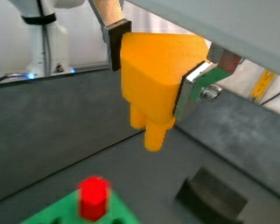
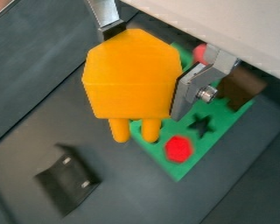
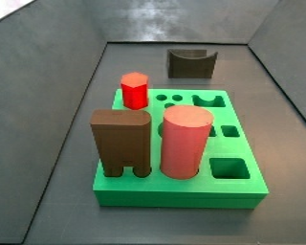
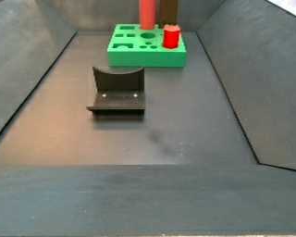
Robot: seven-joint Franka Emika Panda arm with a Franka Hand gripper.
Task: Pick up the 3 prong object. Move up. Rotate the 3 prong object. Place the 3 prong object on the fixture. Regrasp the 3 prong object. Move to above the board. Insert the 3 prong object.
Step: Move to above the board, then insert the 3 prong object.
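Both wrist views show the gripper clenched on the 3 prong object, one yellow-orange block pinched between the two silver fingers, with a plate pressed flat against each of its opposite sides. The block's broad body sits between the jaws and its prongs stick out past the fingertips, pointing down toward the floor; two prongs are plain in a wrist view, and a third cannot be made out. The piece hangs clear of everything, in the air above the dark floor, near the end of the board that carries the red peg. Neither side view catches the gripper or the yellow-orange block.

Counting what shows: one green board, lying flat on the floor of the grey bin. Standing in it are three pieces: one red hexagonal peg, one tall pink cylinder and one tall brown arch-shaped block, the last two side by side. Several cut-out holes in the board stand open. One fixture, dark with a U-shaped notch, stands on the floor apart from the board; it also shows in a side view and in both wrist views
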